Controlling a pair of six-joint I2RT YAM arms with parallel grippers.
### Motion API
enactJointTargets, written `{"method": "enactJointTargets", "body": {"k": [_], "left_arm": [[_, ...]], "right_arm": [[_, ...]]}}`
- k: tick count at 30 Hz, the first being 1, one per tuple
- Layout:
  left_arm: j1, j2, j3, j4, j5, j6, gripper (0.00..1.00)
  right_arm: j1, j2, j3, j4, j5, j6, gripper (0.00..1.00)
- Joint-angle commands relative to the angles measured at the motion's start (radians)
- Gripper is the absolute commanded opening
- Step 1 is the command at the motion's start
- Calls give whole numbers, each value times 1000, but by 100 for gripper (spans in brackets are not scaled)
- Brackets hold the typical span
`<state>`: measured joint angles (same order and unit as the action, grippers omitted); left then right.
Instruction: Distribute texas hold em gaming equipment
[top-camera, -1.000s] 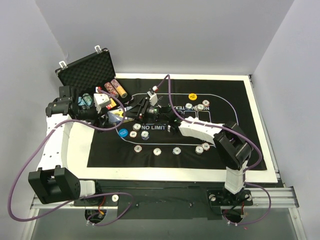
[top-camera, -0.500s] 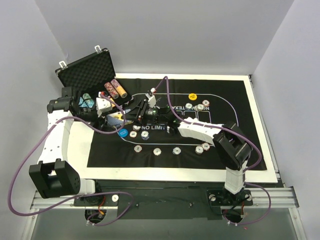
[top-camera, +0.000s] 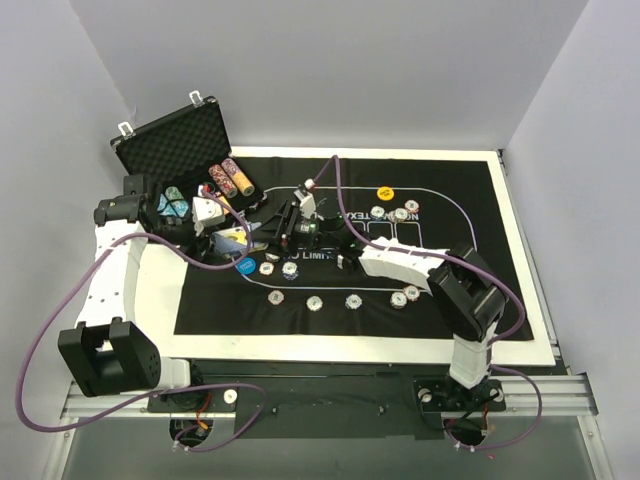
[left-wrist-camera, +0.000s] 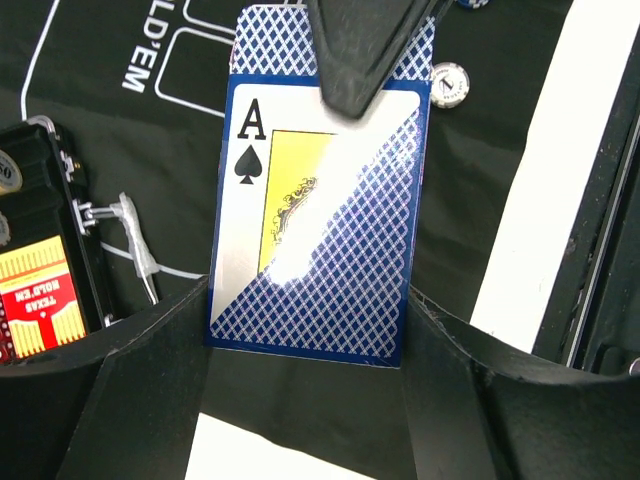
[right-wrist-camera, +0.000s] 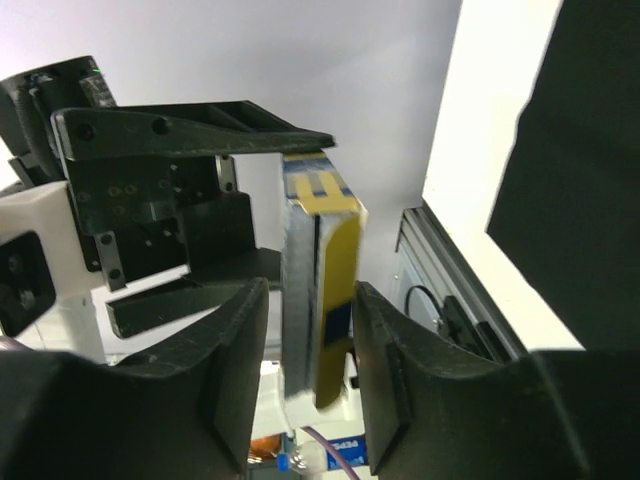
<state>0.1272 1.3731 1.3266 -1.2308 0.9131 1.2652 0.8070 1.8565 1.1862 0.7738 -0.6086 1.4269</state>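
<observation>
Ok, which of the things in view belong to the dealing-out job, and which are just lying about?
Job: blue-patterned ace-of-spades card pack; loose speckled round poker chips; blue disc button; yellow disc button; speckled chip rolls.
Lying about: black aluminium-edged case with foam lining, holding the rolls; black felt mat with white printed oval.

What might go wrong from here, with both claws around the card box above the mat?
The left claw seems to pinch only the near end of the card box, so the box may pivot or slip if the right claw lets go. If the right claw pulls away while touching, it could drag the box askew.
</observation>
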Motion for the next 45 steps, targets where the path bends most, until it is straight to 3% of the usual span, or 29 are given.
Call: {"method": "enactJointTargets", "body": {"k": [1, 2, 4, 7, 18, 28, 34, 45], "left_arm": [[12, -26, 25, -32, 10, 33, 27], [14, -31, 23, -32, 9, 39, 25], [12, -42, 17, -16, 9, 30, 8], [12, -57, -1, -1, 10, 23, 5], [3, -108, -84, 59, 20, 10, 3], [-21, -127, -84, 17, 18, 34, 3], [-46, -152, -92, 16, 26, 23, 4], [-63, -175, -109, 25, 32, 7, 3]], "right_arm": [[-45, -91, -62, 59, -42, -37, 38], [-57, -100, -82, 42, -48, -51, 39], [-68, -125, -98, -20, -52, -95, 40], [-74, -149, -96, -108, -68, -158, 42], [-85, -264, -74, -372, -49, -345, 47], [-37, -212, -16, -398, -36, -361, 46], [-22, -183, 24, -419, -39, -367, 39], [-37, -235, -49, -381, -20, -352, 17]]}}
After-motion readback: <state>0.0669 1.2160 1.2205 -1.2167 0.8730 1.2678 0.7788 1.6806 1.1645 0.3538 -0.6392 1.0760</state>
